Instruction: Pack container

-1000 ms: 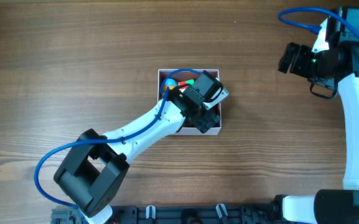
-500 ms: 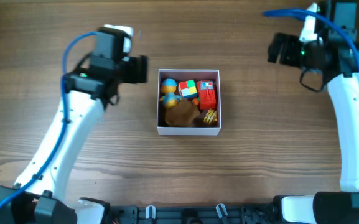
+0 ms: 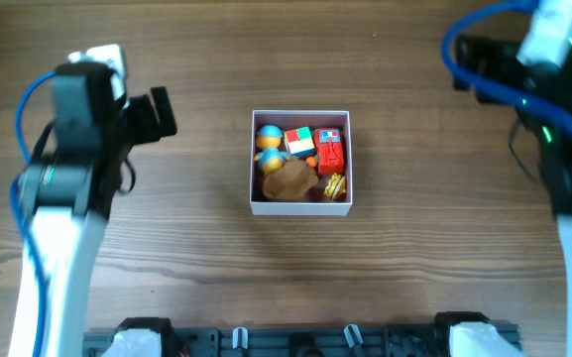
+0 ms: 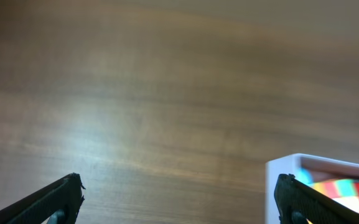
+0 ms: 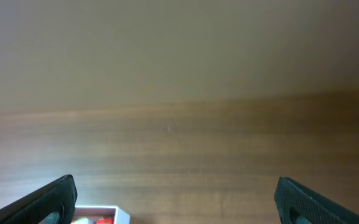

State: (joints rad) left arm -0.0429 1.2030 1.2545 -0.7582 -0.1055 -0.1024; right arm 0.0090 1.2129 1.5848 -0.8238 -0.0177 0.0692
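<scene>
**Clerk:** Item one?

**Checker:** Small square shallow box, the container (image 3: pixel 301 210), white outer walls, dusty pink inside. It sits at the middle of the brown wood-grain table (image 3: pixel 414 258). One white corner shows in the left wrist view (image 4: pixel 271 193) and another in the right wrist view (image 5: pixel 122 216).

**Clerk:** Contents?

**Checker:**
- a round blue and orange figure (image 3: pixel 269 140) at the far left corner of the box
- a many-coloured cube (image 3: pixel 298 140) beside the figure
- a red block toy (image 3: pixel 331 155) along the right wall
- a soft brown lump (image 3: pixel 287 181) at the near side
- a small yellow piece (image 3: pixel 335 185) by the lump

**Clerk:** Claws?

**Checker:** The left gripper (image 3: pixel 167 114) is above bare wood toward the left edge, well apart from the box. Its fingers are spread wide and hold nothing (image 4: pixel 178 186). The right gripper (image 3: pixel 469 64) is near the far right corner and blurred from overhead. Its wrist view shows it released and empty (image 5: pixel 174 186).
</scene>
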